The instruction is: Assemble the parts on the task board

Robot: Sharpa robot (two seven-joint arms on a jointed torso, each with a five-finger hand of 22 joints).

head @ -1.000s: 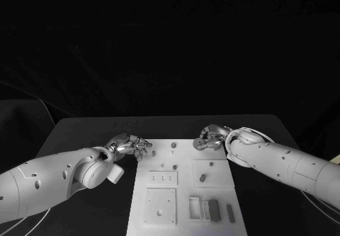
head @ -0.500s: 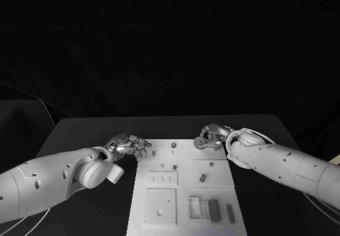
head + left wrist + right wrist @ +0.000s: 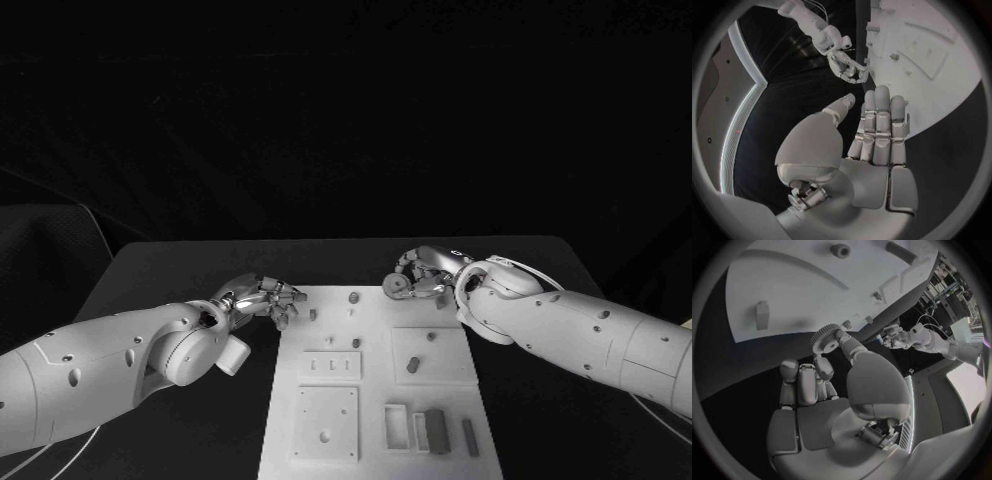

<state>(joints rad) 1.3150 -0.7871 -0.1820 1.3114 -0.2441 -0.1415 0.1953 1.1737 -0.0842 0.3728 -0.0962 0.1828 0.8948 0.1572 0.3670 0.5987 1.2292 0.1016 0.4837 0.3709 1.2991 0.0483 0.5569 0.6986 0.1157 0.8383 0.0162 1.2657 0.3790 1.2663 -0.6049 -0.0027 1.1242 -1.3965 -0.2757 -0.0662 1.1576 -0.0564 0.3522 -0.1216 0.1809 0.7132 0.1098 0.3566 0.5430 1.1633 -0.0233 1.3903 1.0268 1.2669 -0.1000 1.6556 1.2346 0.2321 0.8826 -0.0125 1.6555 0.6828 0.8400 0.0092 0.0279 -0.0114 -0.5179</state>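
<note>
The white task board lies in the middle of the black table. My right hand hovers at the board's far edge and pinches a small toothed gear between thumb and finger; the gear shows plainly in the right wrist view, above the board. My left hand is at the board's far left corner with its fingers stretched out, holding nothing. Small pegs and an oval part stand in the board. Dark rectangular blocks lie near its front right.
Raised white square plates sit on the board's left half. A round part and a small block show on the board in the right wrist view. Black table surrounds the board on all sides.
My right hand has shifted slightly left and away with the gear in its pinch. The left hand has barely moved.
</note>
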